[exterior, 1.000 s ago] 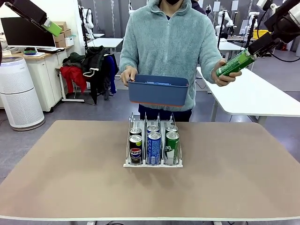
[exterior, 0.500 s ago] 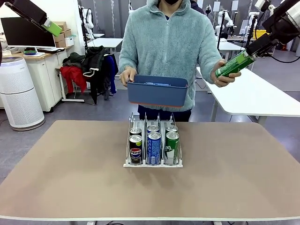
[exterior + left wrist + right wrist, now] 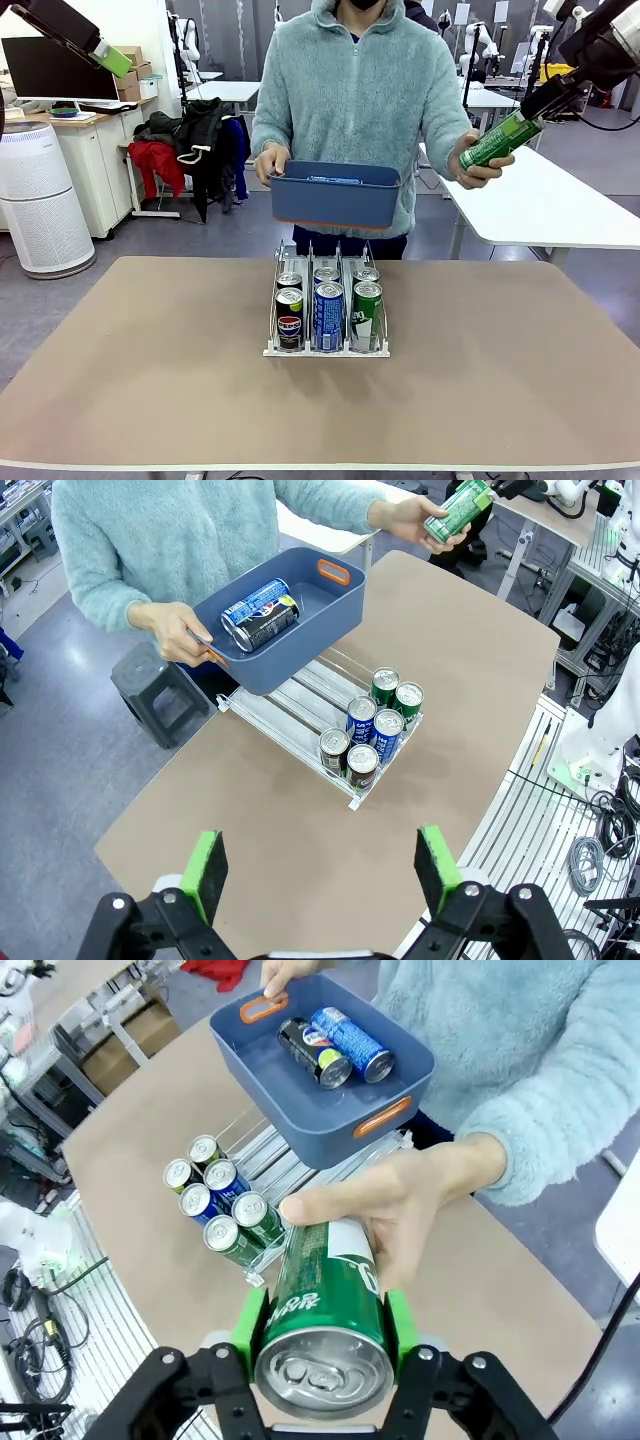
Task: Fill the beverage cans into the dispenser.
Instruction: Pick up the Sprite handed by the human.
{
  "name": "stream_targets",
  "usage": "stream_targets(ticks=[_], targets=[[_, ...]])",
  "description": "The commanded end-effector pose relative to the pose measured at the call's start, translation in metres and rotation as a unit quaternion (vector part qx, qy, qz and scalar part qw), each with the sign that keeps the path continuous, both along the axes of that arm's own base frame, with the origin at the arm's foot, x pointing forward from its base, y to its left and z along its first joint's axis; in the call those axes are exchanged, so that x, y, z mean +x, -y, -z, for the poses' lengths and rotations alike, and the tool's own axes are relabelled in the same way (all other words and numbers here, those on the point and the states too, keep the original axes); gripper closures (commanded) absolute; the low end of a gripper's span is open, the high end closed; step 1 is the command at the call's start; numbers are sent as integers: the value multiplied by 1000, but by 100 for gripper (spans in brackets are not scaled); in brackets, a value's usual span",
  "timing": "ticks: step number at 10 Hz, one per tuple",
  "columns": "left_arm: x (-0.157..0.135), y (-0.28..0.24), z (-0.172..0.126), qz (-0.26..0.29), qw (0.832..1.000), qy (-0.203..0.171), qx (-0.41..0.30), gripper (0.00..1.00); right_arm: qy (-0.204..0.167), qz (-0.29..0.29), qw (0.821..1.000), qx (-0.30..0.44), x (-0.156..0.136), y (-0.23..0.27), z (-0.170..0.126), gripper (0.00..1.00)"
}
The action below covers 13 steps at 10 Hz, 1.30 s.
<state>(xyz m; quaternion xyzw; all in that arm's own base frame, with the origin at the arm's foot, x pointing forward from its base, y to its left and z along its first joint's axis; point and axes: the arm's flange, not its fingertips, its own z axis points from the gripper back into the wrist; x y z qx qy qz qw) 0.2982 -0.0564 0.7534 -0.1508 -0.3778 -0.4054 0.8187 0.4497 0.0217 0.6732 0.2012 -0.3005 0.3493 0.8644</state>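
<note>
Above the dispenser (image 3: 290, 708) the person holds a blue bin (image 3: 336, 200) with two cans (image 3: 335, 1048). Up right of the dispenser, the right gripper (image 3: 325, 1322) clamps a green can (image 3: 322, 1290) that the person's hand (image 3: 420, 1200) also grips: a handover. Next the hand probably must release it, then the can goes to the dispenser's green lane. The left gripper (image 3: 322, 867) gapes wide, empty.

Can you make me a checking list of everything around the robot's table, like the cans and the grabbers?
Surface: tan table, dispenser standing mid-table.
Job's things: dispenser holds two Pepsi cans, two blue cans, two green cans; person's blue bin holds a Pepsi can and a blue can; person's hand holds a green can.
Clutter: nothing seen.
Grippers: left gripper open, raised; right gripper shut on that green can.
Cables: cables on the floor beside the table.
Surroundings: air purifier, hanging clothes, white table.
</note>
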Motion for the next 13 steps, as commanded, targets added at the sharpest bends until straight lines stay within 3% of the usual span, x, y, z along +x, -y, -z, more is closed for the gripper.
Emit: stream_targets(ticks=[1, 3, 5, 8, 9, 13], targets=[[1, 0, 0, -3, 1000, -5, -4, 0, 11, -3, 1000, 15, -2, -3, 6, 85], [1, 0, 0, -3, 1000, -5, -4, 0, -2, -18, 1000, 10, -5, -3, 7, 100], [1, 0, 0, -3, 1000, -5, -4, 0, -26, -32, 999, 20, -9, -3, 7, 100], [1, 0, 0, -3, 1000, -5, -4, 0, -24, -30, 999, 20, -13, -2, 2, 100], [1, 0, 0, -3, 1000, -5, -4, 0, -22, -18, 1000, 2, -6, -4, 5, 82], [1, 0, 0, -3, 1000, -5, -4, 0, -22, -18, 1000, 2, -6, -4, 5, 82]])
